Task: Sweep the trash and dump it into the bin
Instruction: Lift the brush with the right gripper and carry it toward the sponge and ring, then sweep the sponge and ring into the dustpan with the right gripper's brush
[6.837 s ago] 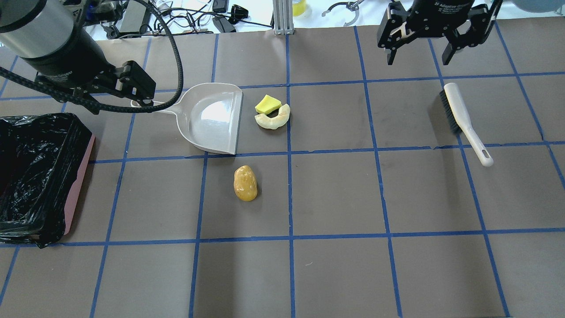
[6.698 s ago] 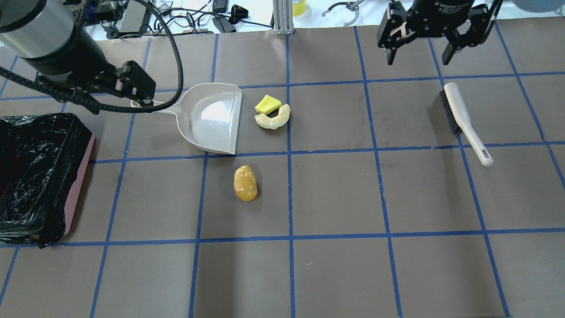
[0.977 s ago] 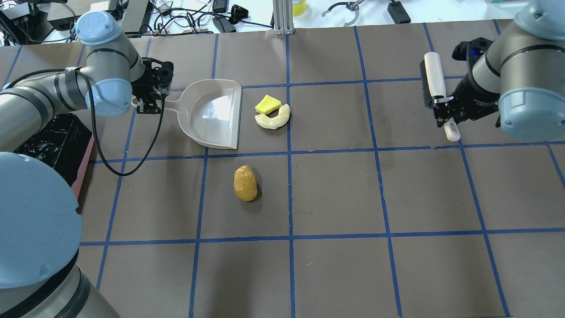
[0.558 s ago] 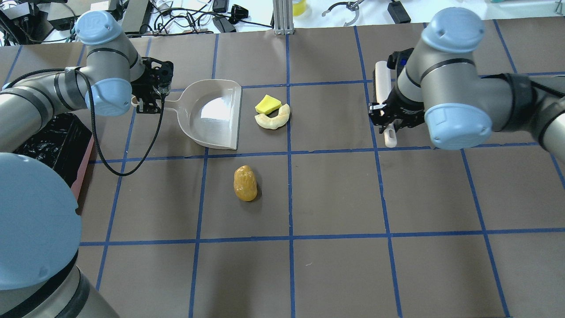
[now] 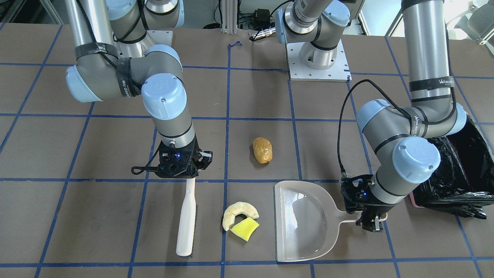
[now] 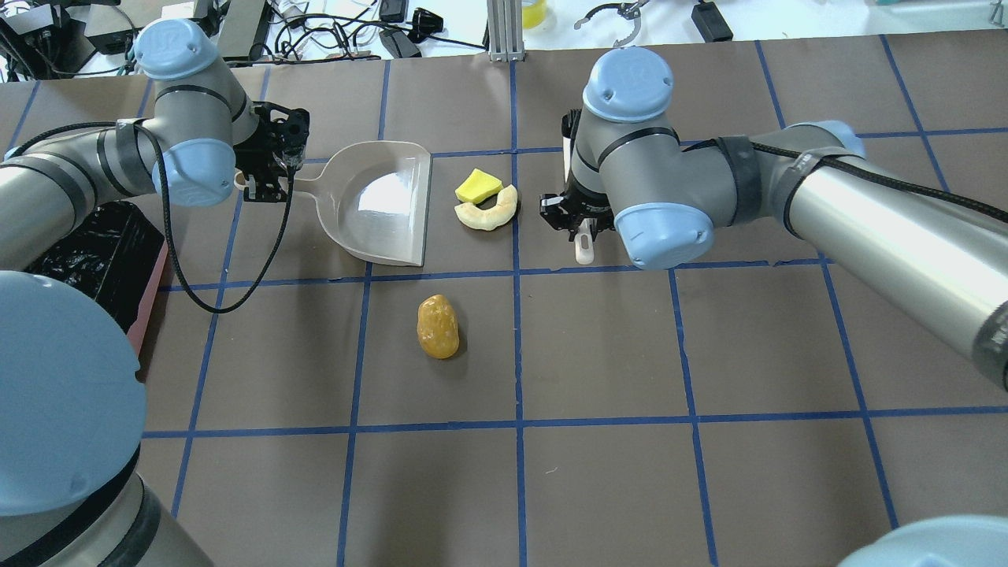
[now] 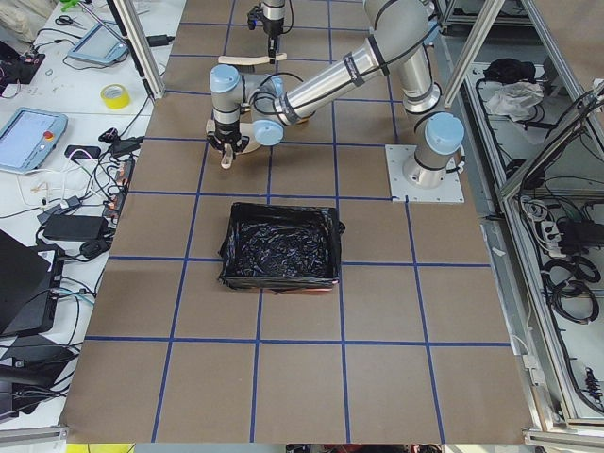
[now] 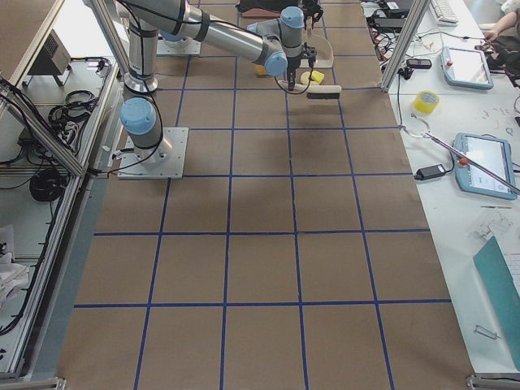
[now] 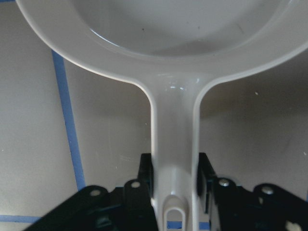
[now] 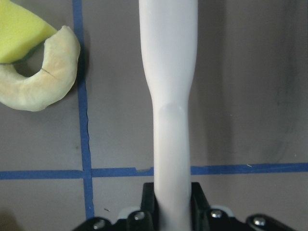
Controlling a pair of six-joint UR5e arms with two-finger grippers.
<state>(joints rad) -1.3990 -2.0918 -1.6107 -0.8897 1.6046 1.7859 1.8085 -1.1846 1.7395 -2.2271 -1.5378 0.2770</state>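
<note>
The golden-brown potato lump (image 5: 262,150) (image 6: 438,326) lies alone mid-table. The cream bread piece (image 5: 241,207) (image 6: 488,214) (image 10: 43,86) touches the yellow-green sponge wedge (image 5: 244,228) (image 6: 477,186) (image 10: 21,29), just off the open lip of the off-white dustpan (image 5: 303,224) (image 6: 382,209) (image 9: 173,29). My left gripper (image 5: 370,221) (image 6: 264,185) (image 9: 174,166) is shut on the dustpan's handle. My right gripper (image 5: 185,173) (image 6: 579,220) (image 10: 172,192) is shut on the handle of a white brush (image 5: 186,220) (image 10: 168,72), which is beside the bread on the side away from the dustpan.
The pink-sided bin with its black bag (image 5: 463,170) (image 6: 87,260) (image 7: 281,247) stands on the table on my left, behind the left arm. Blue tape lines grid the brown table. Cables and tools lie past the far edge.
The right arm has carried the brush leftward across the table to beside the bread and sponge. Several seconds ago both grippers were empty and the brush lay at the right. The trash has not moved.
</note>
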